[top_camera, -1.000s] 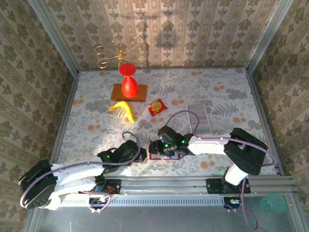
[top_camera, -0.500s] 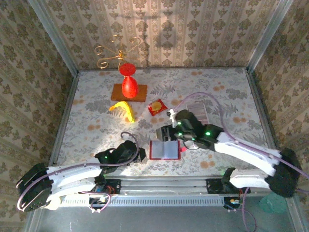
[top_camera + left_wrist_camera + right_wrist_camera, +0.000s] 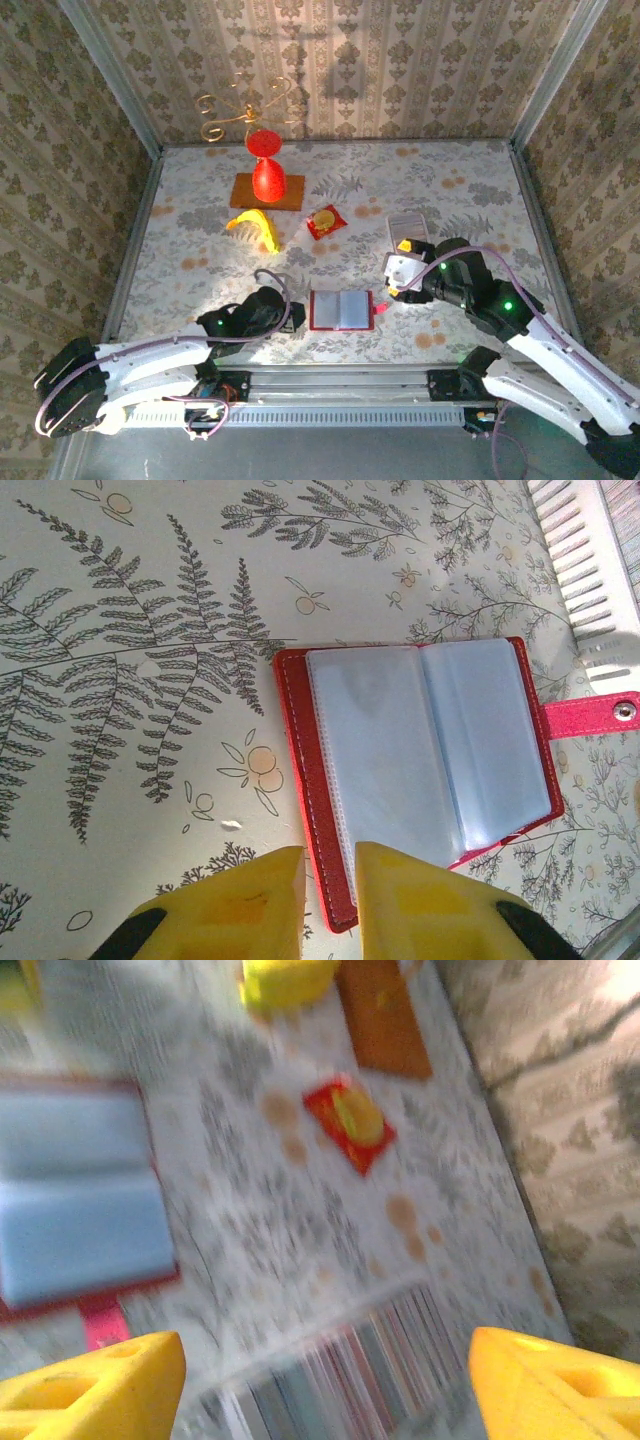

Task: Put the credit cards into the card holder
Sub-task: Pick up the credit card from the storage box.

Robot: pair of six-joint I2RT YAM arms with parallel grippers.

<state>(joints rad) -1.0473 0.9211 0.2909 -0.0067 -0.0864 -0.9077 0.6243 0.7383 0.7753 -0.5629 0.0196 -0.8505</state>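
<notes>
Pale, fern-printed cloth covers the table (image 3: 470,190), and everything that matters lies on its near half. The card holder (image 3: 340,310) is my landmark: it lies flat and spread open, dark-red cover down and clear sleeves facing up. In my left wrist view those sleeves look bare, so I judge that no card has gone in yet. The opening of the case is the part that is done. The credit cards (image 3: 408,224) sit in a whitish-grey stack beyond the card holder and off to its right, apart from it. My right wrist view shows them only as a blurred striped band. My right gripper (image 3: 398,268) hangs between the card holder and that stack, partly over the near end of the cards. Its fingers are spread wide with nothing between them. My left gripper (image 3: 330,905) sits at the card holder's left edge with its fingers drawn close together. The red cover's edge runs into the narrow gap between them, but only to the eye: my fingers are above the case, not pinching it. Smallest is the red strap (image 3: 590,716) with its snap, lying loose off the card holder's right edge. Every card is left to pick up and slide into a sleeve.
</notes>
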